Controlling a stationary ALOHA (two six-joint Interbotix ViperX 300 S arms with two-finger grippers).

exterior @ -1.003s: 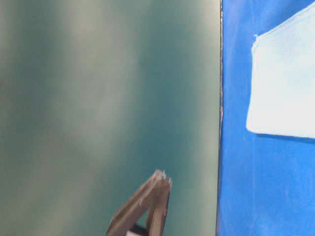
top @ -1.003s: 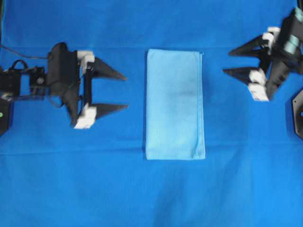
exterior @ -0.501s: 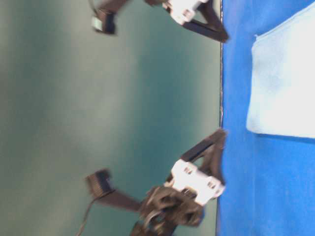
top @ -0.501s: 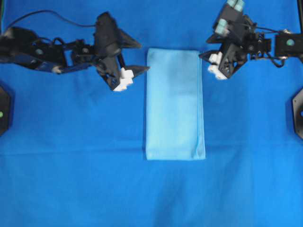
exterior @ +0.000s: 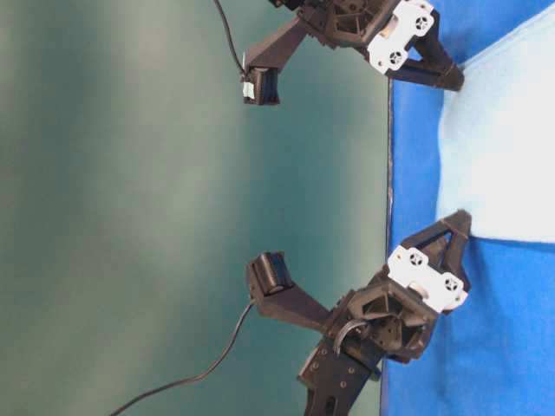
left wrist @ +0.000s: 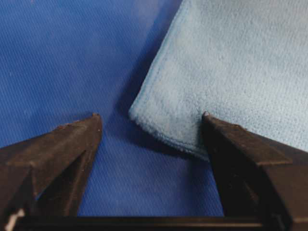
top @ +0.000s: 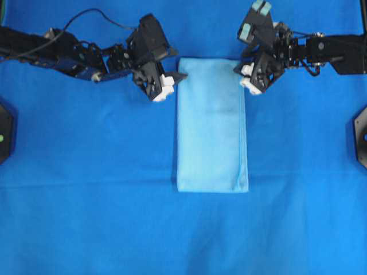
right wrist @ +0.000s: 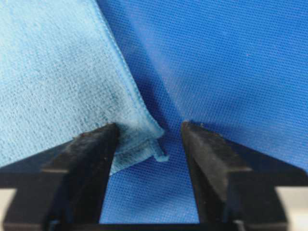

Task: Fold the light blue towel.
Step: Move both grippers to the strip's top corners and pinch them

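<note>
1. Light blue towel [top: 211, 125]: lies flat on the royal-blue sheet [top: 86, 217] at mid-table, already a narrow rectangle, long axis running from the far edge toward the near edge in the overhead view.
2. Left gripper [top: 175, 80]: at the towel's far left corner; jaws apart and straddling that corner in the left wrist view [left wrist: 149, 118], one fingertip on the sheet, the other over the cloth. Nothing gripped.
3. Right gripper [top: 245, 77]: at the far right corner; jaws parted either side of the hemmed corner tip [right wrist: 149, 127]. Nothing gripped.
4. Both arms stand equally near, one per far corner; the likely next move, closing and drawing the corners along the long axis to the near edge, depends on this pairing.
</note>
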